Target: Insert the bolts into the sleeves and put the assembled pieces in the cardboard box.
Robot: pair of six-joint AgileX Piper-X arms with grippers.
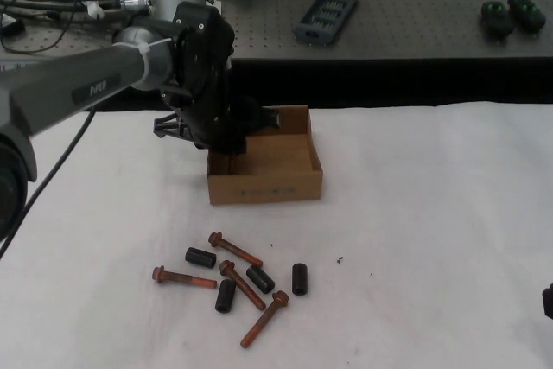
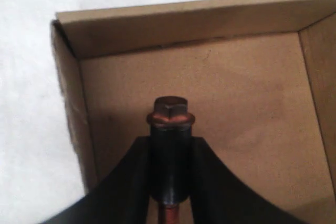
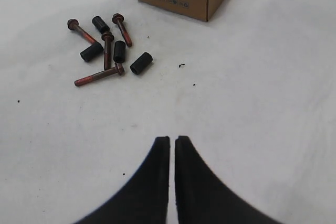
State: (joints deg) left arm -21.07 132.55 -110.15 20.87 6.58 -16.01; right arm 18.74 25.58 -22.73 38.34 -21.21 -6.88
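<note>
My left gripper is shut on an assembled piece, a copper bolt pushed through a black sleeve, with its hex head pointing into the cardboard box. In the high view that arm hangs over the box's left side. Several loose copper bolts and black sleeves lie in a cluster on the white cloth in front of the box; the same bolts and sleeves appear in the right wrist view. My right gripper is shut on nothing, above bare cloth some way from that cluster.
White cloth covers the bench. Behind it lies a dark perforated table with a grey tray, two dark round parts and cables at the back left. Open cloth lies to the right of the box.
</note>
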